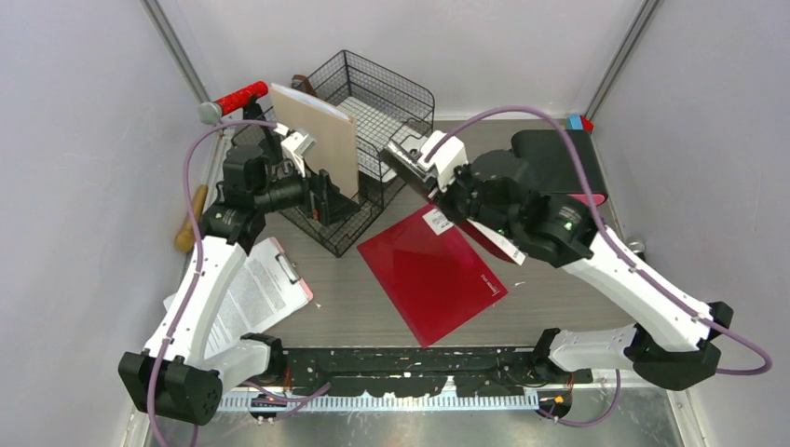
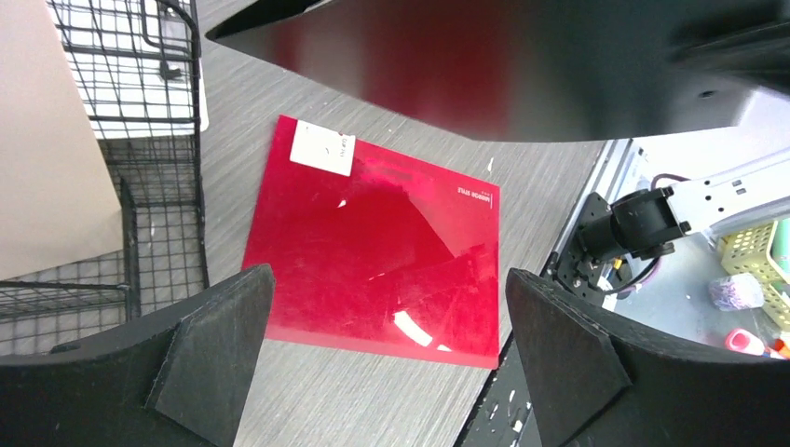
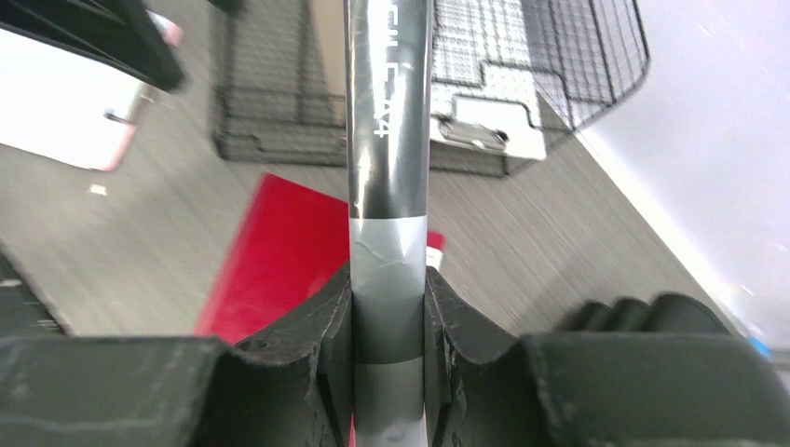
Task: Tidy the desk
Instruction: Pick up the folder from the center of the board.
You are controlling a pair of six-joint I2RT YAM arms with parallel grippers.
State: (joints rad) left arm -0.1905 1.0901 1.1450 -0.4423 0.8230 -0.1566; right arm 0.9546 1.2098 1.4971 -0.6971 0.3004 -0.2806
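Right gripper (image 3: 388, 289) clenches dark folder (image 3: 388, 112), long axis aimed at wire rack (image 1: 391, 93) by desk (image 1: 335, 303) far edge; left gripper (image 2: 387, 279) released.

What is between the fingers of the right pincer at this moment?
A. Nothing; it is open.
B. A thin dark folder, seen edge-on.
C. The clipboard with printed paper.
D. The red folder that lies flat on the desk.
B: in the right wrist view the right pincer is closed on a thin dark folder, while the red folder lies flat on the desk, apart from the pincer.
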